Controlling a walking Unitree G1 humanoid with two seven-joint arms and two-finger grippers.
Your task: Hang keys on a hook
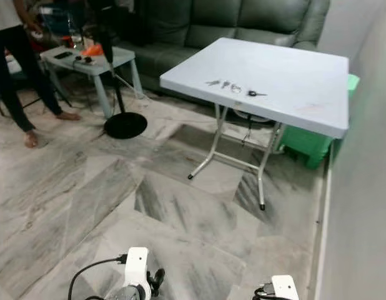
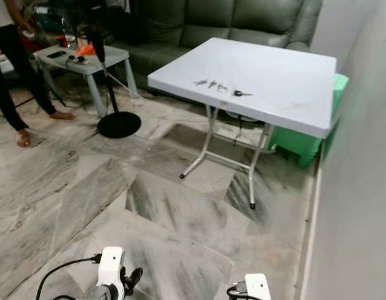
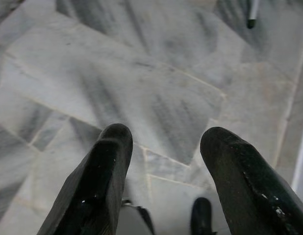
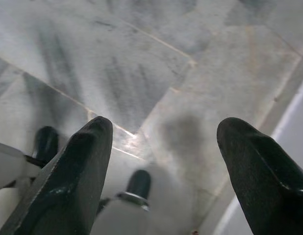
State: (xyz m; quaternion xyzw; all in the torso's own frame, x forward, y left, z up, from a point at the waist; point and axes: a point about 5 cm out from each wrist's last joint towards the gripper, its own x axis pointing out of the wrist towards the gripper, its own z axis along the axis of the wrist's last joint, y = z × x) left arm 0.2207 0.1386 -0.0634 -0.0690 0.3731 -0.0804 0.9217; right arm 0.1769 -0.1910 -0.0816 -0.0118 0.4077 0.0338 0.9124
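Several keys [image 1: 234, 88] lie in a loose row near the front edge of a white folding table [image 1: 293, 75], a few steps ahead of me. Both arms hang low over the marble floor, and their white wrists [image 1: 137, 275] [image 1: 284, 288] sit at the bottom of the head views. In the left wrist view, my left gripper [image 3: 166, 142] is open with nothing between its black fingers [image 3: 105, 171]. In the right wrist view, my right gripper [image 4: 164, 132] is likewise open and holds nothing, with floor beneath it.
A grey wall [image 1: 368, 187] runs along the right. A green plastic stool [image 1: 308, 144] stands under the table by the wall. A dark sofa [image 1: 243, 19] is behind. At the left are a black round stand base [image 1: 125, 125], a small side table [image 1: 93, 59] and a standing person [image 1: 18, 69].
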